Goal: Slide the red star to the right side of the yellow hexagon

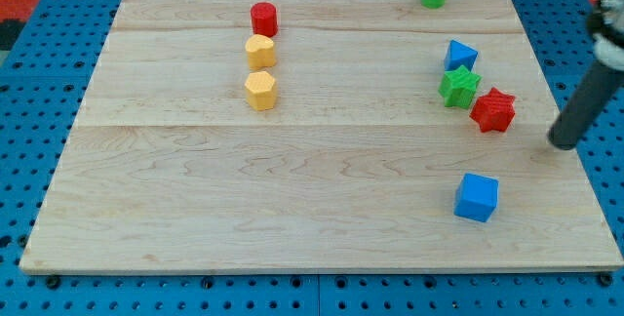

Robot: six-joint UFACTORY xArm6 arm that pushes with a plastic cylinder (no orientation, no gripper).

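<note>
Nearest the view's bottom, a blue cube (476, 197) sits on the worktop (292, 179). My tip (562, 142), a bare rod without fingers, rests right of the red star (492, 110), apart from it. That star touches a green star (458, 87); the yellow hexagon (260, 91) lies far left.

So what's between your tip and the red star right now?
Nothing: in the camera view, bare board separates my tip from the red star, which sits to the tip's left, touching the green star.
</note>
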